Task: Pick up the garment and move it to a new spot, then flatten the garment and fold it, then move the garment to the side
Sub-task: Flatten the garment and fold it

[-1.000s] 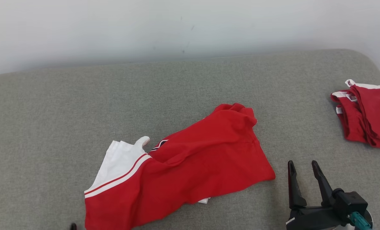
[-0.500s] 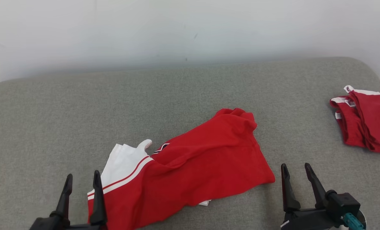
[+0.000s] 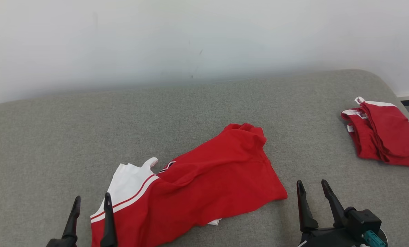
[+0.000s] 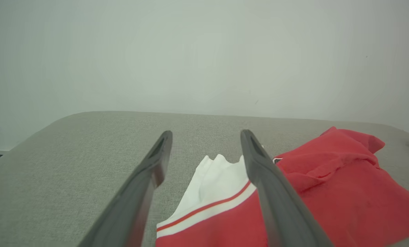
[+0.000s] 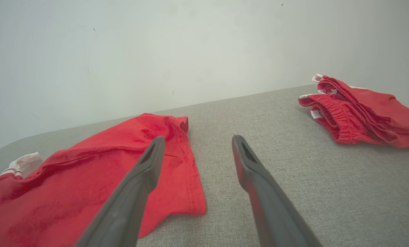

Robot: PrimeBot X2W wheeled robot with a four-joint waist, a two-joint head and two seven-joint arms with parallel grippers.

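Note:
A red garment with a white, red-striped sleeve lies crumpled on the grey cushion, near its front middle. It also shows in the left wrist view as the garment and in the right wrist view as the garment. My left gripper stands open at the lower left, its right finger over the sleeve's edge. My right gripper stands open at the lower right, just right of the garment's hem corner. Neither holds anything. The left gripper and right gripper show their fingers spread apart.
A second red garment with white trim lies folded at the cushion's far right edge, also seen as the folded pile. The grey cushion has rounded corners. A pale wall rises behind it.
The head camera has tilted, shifting the whole picture down and left. My left gripper has come into view at the lower left beside the sleeve. The garment lies as before.

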